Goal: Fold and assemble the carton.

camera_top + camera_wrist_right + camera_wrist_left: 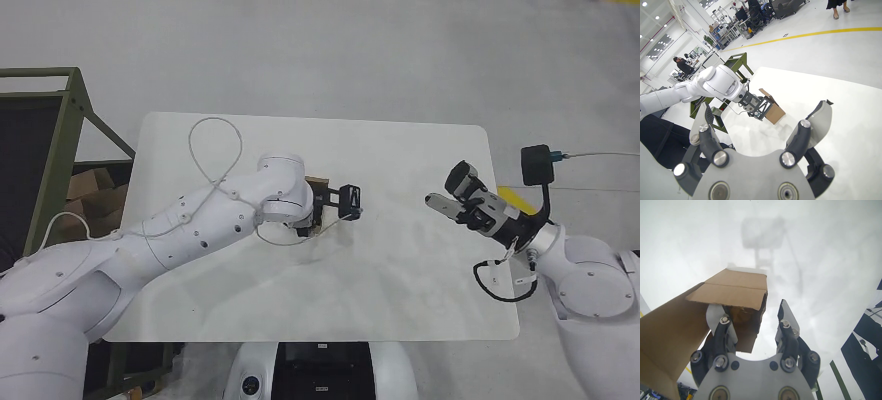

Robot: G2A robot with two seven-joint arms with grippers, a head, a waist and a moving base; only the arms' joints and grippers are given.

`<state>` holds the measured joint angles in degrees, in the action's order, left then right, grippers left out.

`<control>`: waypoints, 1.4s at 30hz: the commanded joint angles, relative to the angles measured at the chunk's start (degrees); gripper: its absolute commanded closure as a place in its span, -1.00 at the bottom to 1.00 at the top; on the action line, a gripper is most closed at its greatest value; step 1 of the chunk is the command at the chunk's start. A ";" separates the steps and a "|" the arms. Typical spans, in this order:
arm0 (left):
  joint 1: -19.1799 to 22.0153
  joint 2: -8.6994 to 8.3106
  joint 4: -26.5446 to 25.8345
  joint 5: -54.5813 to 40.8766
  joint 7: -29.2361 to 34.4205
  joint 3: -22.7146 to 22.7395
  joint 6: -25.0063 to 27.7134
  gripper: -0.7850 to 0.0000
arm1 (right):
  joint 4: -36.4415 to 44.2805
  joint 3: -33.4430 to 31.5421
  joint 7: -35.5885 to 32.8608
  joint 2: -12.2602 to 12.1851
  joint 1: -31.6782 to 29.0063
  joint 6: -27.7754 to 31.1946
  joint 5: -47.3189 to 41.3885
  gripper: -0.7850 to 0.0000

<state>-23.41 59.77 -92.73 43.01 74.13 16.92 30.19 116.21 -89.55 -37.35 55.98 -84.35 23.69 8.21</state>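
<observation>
1. Near the middle of the white table [400, 290], a little toward 9 o'clock in the top view, sat the brown carton [775, 113]. From above it was largely covered by the left wrist.
2. At least one of its flaps [763, 92] stood up, not yet folded shut.
3. The left gripper [748, 306] was at the carton with its jaws spread. One finger [715, 315] was tucked under a bent flap, inside the box. The other finger [786, 313] stood clear outside, so a carton wall hung between them (not pinched).
4. The right gripper [445, 205] was at 3 o'clock of the carton, well apart from it, above bare table. Its jaws were spread wide on nothing.
5. Off the table's 9 o'clock edge stood a green metal rack [75, 100] with cardboard pieces [95, 195] inside.
</observation>
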 commanded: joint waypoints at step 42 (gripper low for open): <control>-51.69 -20.82 -33.85 -9.45 -10.09 71.49 -16.09 -1.00 | 1.62 8.50 -13.20 -0.58 7.71 -2.49 12.83 -1.00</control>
<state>-74.89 38.91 -126.87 34.11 64.43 88.62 14.06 117.83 -81.05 -50.55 55.40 -76.64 21.19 21.04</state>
